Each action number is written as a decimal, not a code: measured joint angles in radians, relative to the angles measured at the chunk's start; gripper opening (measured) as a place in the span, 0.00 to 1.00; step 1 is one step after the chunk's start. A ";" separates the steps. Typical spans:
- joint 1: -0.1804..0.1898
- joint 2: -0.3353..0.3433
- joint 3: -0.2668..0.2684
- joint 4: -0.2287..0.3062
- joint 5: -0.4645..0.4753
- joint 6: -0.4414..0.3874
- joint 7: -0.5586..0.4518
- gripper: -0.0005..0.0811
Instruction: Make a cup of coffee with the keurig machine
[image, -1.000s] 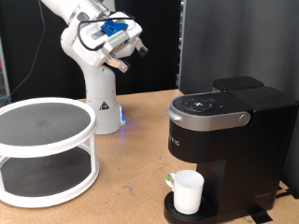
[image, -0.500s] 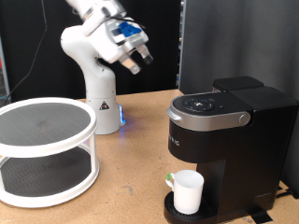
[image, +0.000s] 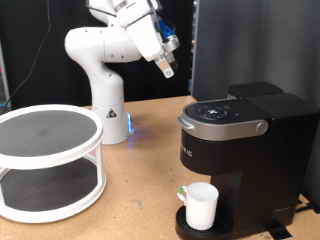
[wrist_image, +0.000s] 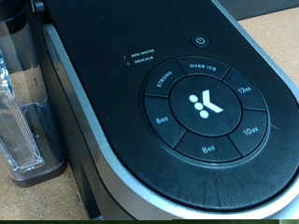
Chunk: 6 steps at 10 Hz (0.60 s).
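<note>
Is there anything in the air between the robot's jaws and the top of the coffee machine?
No. In the exterior view the gripper hangs above the keurig machine with only open air between them. The wrist view looks straight onto its round button panel.

Round button panel (wrist_image: 204, 105) on the keurig machine (image: 248, 160) lid read: STRONG, OVER ICE, 12oz, 10oz, 8oz, 6oz, with a white K logo at centre and a power symbol above the ring. Two small lines beside it read ADD WATER, DESCALE. Warning triangle seen on robot base (image: 110, 115); lettering on machine front too small.
</note>
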 joint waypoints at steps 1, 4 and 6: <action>0.002 0.000 0.003 0.000 -0.012 0.009 -0.048 0.99; 0.005 0.002 0.054 0.037 -0.117 0.014 -0.123 0.99; 0.005 0.033 0.086 0.111 -0.183 -0.037 -0.125 0.99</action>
